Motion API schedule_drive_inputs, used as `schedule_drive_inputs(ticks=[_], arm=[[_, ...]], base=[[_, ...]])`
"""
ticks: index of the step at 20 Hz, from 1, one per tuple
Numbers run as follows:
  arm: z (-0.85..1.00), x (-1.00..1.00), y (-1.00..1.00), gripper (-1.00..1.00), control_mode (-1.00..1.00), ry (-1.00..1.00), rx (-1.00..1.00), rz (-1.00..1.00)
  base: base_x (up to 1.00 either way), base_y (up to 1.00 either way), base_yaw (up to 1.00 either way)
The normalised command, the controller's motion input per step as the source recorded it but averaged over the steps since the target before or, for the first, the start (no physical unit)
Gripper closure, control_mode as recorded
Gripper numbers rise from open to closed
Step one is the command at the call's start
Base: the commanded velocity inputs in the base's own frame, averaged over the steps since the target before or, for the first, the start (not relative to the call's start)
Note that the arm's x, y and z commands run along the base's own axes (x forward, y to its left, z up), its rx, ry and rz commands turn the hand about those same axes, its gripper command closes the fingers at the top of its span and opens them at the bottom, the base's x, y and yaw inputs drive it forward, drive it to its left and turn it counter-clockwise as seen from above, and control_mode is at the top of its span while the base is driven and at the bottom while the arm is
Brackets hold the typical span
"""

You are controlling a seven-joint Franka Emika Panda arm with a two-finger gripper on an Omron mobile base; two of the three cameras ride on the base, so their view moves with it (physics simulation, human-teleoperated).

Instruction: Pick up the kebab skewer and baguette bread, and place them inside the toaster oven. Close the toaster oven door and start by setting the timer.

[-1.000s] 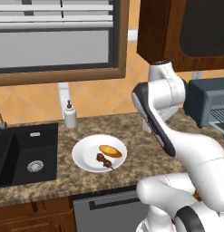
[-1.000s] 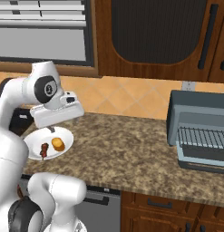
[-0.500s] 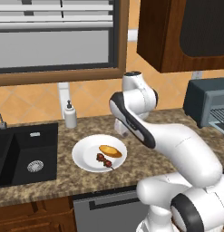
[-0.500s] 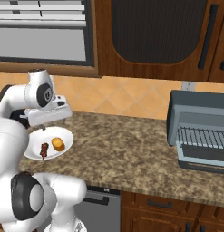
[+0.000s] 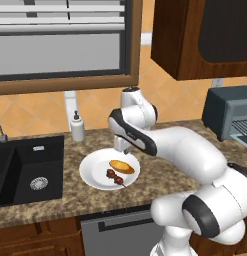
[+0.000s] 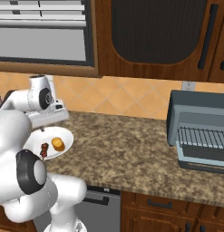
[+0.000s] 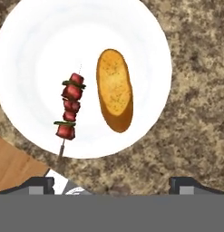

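Nearest you, midway between the counter's front edge and the wall: a white plate (image 5: 95, 172) bearing the kebab skewer (image 7: 69, 112) and, just beside it, the baguette bread (image 7: 114, 89), the two lying apart. Above the plate: your gripper (image 7: 111, 183), fingers spread wide and empty, its tips (image 7: 39, 185) clear of both foods. At the counter's left end: a black sink (image 5: 25, 172) with a soap dispenser (image 5: 77, 126) behind. At the far right end: the toaster oven (image 6: 199, 130), its rack showing.

You had one kebab skewer (image 7: 69, 107), one baguette bread (image 7: 114, 89), one plate (image 7: 36, 54), one toaster oven (image 6: 200, 131), one soap bottle (image 5: 77, 126).
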Motion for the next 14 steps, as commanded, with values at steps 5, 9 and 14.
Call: schedule_drive_inputs(ticks=[5,9,14], arm=[[-0.43,0.27,0.06,-1.0,-1.0,0.0,0.02,0.05],[-0.54,0.16,0.06,-1.0,-1.0,-0.03,-0.01,0.0],[-0.4,0.17,0.13,-1.0,-1.0,0.0,0.0,0.0]], base=[[0.0,0.0,0.0],[0.0,0.0,0.0],[0.0,0.0,0.0]])
